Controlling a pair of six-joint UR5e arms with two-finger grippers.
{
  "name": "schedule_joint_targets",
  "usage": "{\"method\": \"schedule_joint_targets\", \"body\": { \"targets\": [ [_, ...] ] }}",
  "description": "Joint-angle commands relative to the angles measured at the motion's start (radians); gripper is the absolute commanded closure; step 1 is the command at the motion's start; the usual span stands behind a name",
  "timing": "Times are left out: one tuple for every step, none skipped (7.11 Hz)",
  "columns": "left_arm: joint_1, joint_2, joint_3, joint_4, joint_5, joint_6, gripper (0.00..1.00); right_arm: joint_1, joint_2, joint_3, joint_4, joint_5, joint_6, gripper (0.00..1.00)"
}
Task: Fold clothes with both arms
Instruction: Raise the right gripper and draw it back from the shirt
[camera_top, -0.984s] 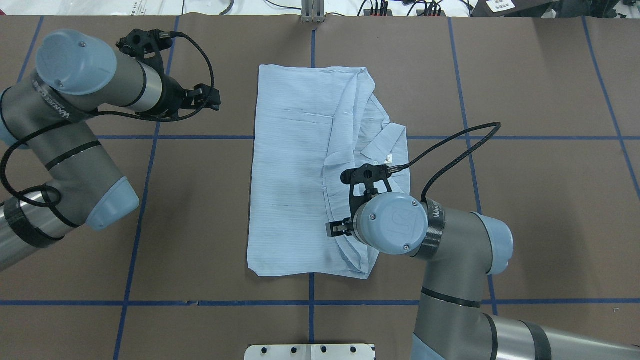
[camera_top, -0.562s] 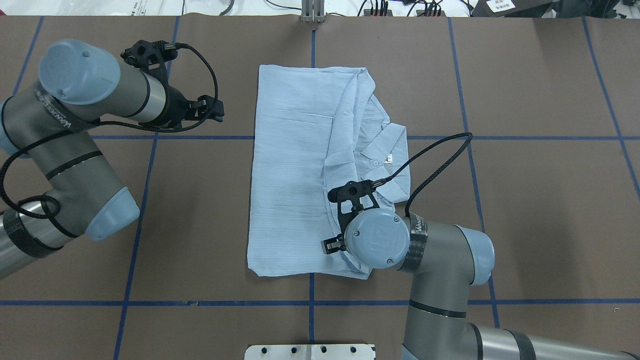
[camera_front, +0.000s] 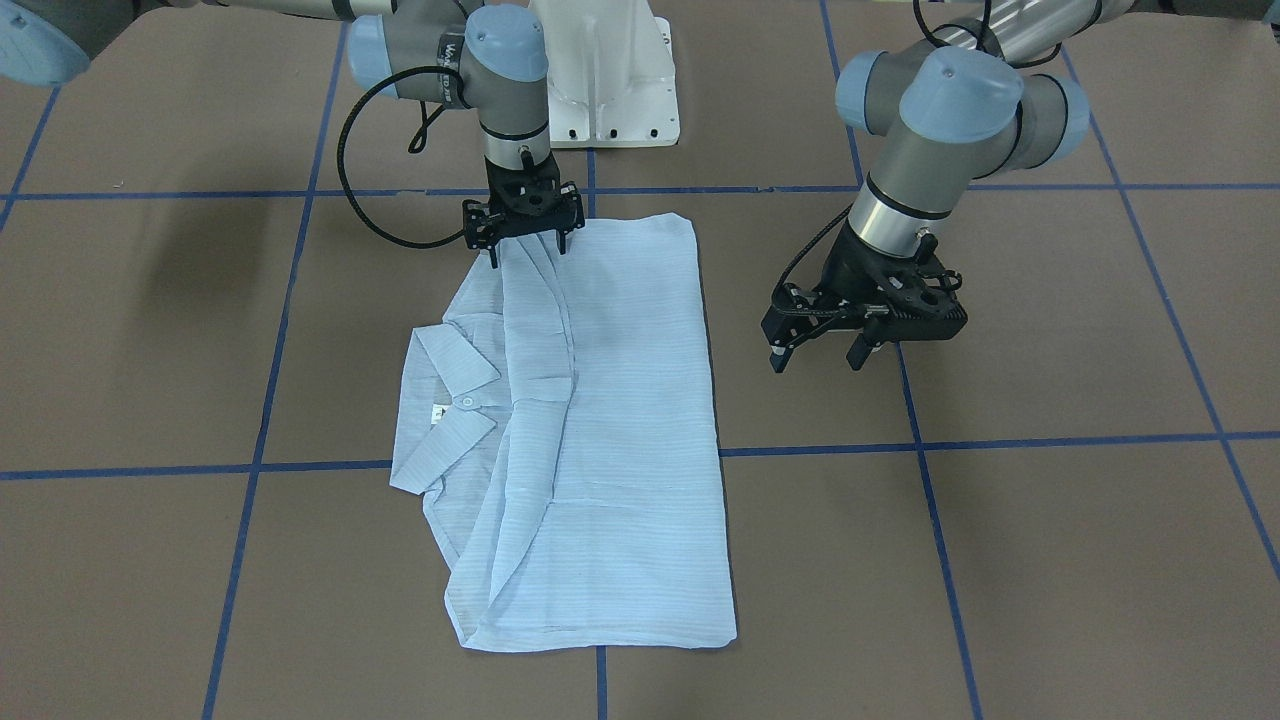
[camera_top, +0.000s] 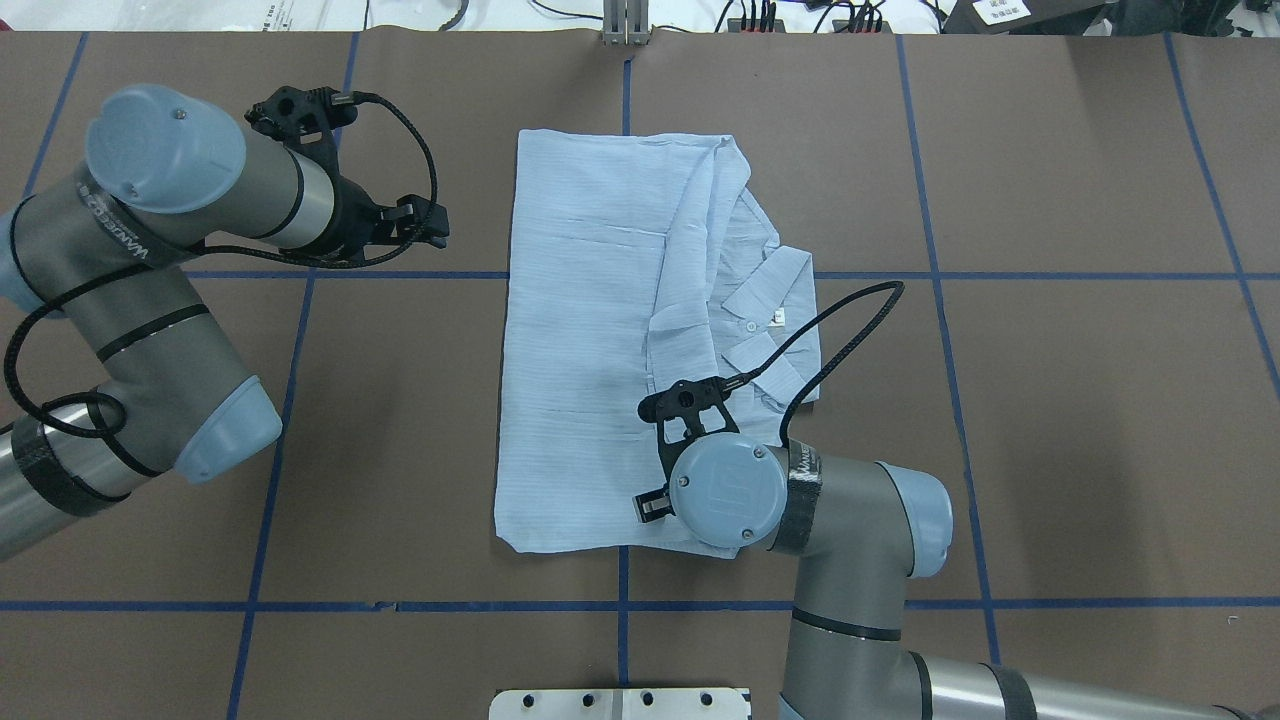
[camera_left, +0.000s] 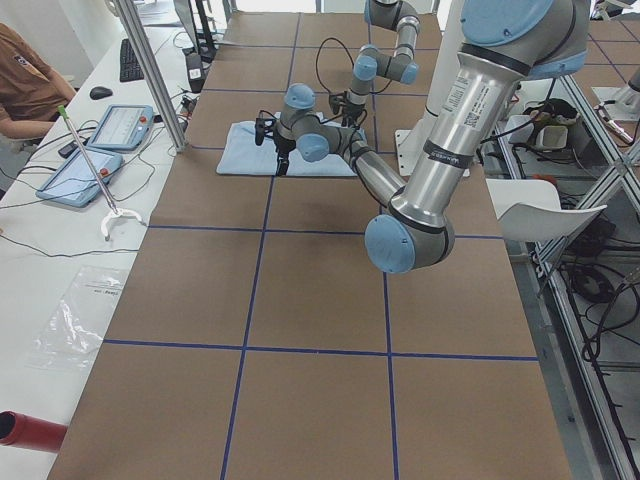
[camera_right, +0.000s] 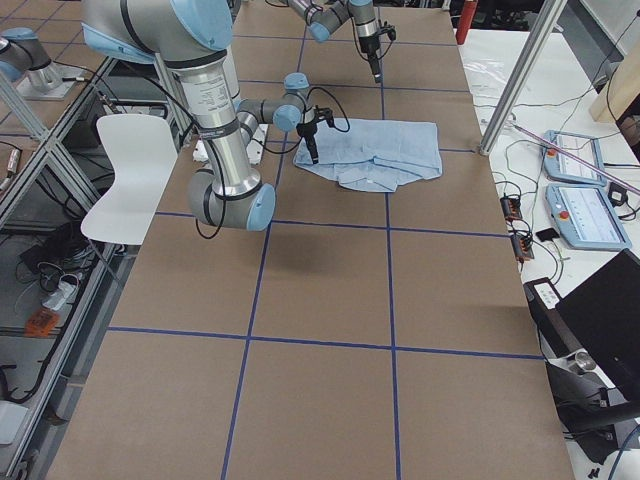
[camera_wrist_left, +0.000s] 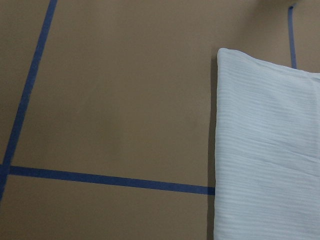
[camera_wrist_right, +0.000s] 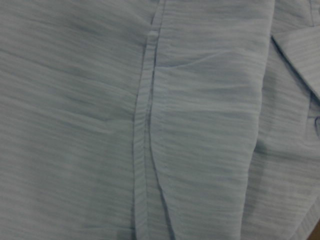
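The light blue striped shirt (camera_front: 620, 420) lies folded into a long rectangle at mid-table (camera_top: 580, 340), collar (camera_front: 445, 395) and white neck label (camera_top: 778, 317) on the robot's right side. My right gripper (camera_front: 525, 240) points straight down, open, with its fingertips at the shirt's corner nearest the robot; I cannot tell if they touch the cloth. In the overhead view its wrist hides it. Its wrist view is filled with shirt fabric and a seam (camera_wrist_right: 145, 125). My left gripper (camera_front: 820, 355) is open and empty, above bare table beside the shirt's left edge (camera_wrist_left: 220, 150).
The brown table (camera_top: 1050, 400) carries blue tape grid lines (camera_top: 400, 275). The white pedestal base (camera_front: 600, 80) stands behind the shirt. A metal plate (camera_top: 620, 703) sits at the robot-side edge. Tablets (camera_left: 120, 125) lie on the side bench.
My right arm has moved along the shirt's right part towards the robot's side of the table. My left gripper has shifted slightly and stays open beside the shirt.
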Motion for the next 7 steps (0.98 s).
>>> {"method": "schedule_joint_targets", "body": {
  "targets": [
    [0.022,-0.001,0.002,-0.005,0.002,-0.024,0.0,0.002,-0.009,-0.004,-0.002,0.0,-0.013,0.0],
    [0.048,-0.006,0.005,-0.005,0.005,-0.039,0.0,0.011,-0.023,-0.002,-0.002,0.0,-0.019,0.0],
    [0.052,-0.009,0.007,-0.005,0.005,-0.053,0.0,0.031,-0.031,0.003,-0.002,0.005,-0.031,0.0],
    [0.065,-0.012,0.01,-0.005,0.006,-0.059,0.0,0.054,-0.059,0.022,0.003,0.017,-0.054,0.0],
    [0.069,-0.014,0.012,-0.006,0.006,-0.061,0.0,0.068,-0.116,0.083,0.006,0.02,-0.057,0.0],
    [0.083,-0.017,0.012,-0.006,0.009,-0.082,0.0,0.071,-0.183,0.14,0.004,0.02,-0.062,0.0],
    [0.098,-0.027,0.012,-0.012,0.009,-0.1,0.0,0.071,-0.249,0.174,0.006,0.017,-0.059,0.0]
  ]
}}
